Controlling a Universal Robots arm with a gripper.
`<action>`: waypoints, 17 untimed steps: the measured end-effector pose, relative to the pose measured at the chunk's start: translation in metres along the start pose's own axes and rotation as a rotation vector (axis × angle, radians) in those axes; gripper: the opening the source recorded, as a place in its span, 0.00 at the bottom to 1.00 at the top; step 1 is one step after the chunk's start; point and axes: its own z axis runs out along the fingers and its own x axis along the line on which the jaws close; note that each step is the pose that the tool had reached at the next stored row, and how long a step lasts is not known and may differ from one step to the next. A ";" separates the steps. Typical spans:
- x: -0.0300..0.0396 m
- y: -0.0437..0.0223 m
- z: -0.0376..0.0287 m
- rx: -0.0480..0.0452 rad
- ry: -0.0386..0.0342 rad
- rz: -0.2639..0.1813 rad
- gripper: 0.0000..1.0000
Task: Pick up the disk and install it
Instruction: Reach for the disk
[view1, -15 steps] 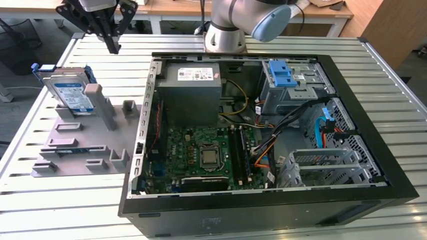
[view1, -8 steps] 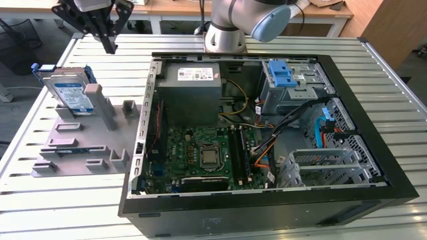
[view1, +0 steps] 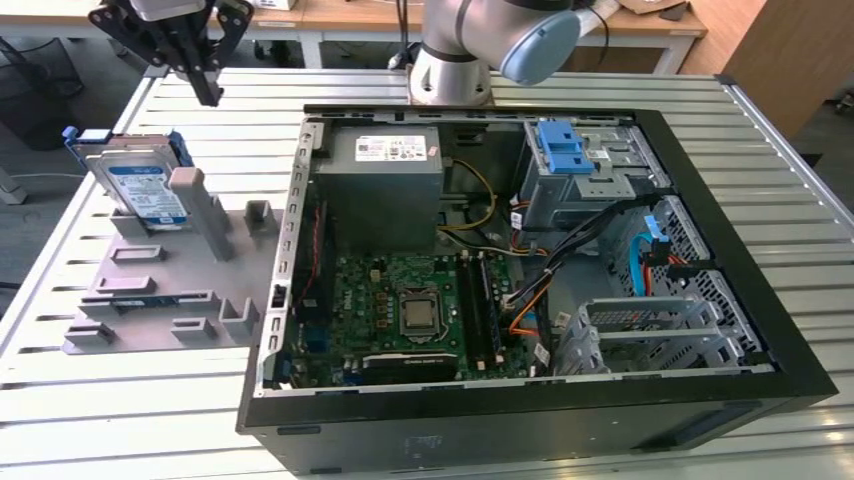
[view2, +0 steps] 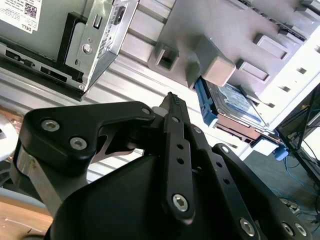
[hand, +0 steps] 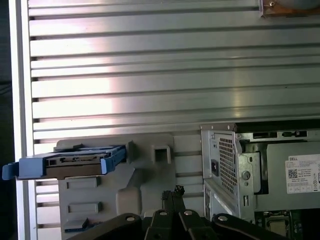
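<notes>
Exterior view, upper left of the frame: black claw (view1: 208, 92) is pinched closed, holding nothing, near the flat silver hard drive (view1: 140, 190) standing on edge in a grey plastic rack (view1: 160, 290). Probably stiff, hefty and fragile, so I'd grab its blue frame edges.

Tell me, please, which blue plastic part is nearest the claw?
The disk, standing in the grey rack outside the case, close to the claw; the blue latch sits inside the case.
</notes>
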 end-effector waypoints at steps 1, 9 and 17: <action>0.0015 0.0001 0.0000 0.0000 -0.0001 0.000 0.11; 0.0126 0.0012 0.0001 0.0000 0.0000 0.000 0.11; 0.0178 0.0017 0.0002 0.0000 0.0000 0.000 0.11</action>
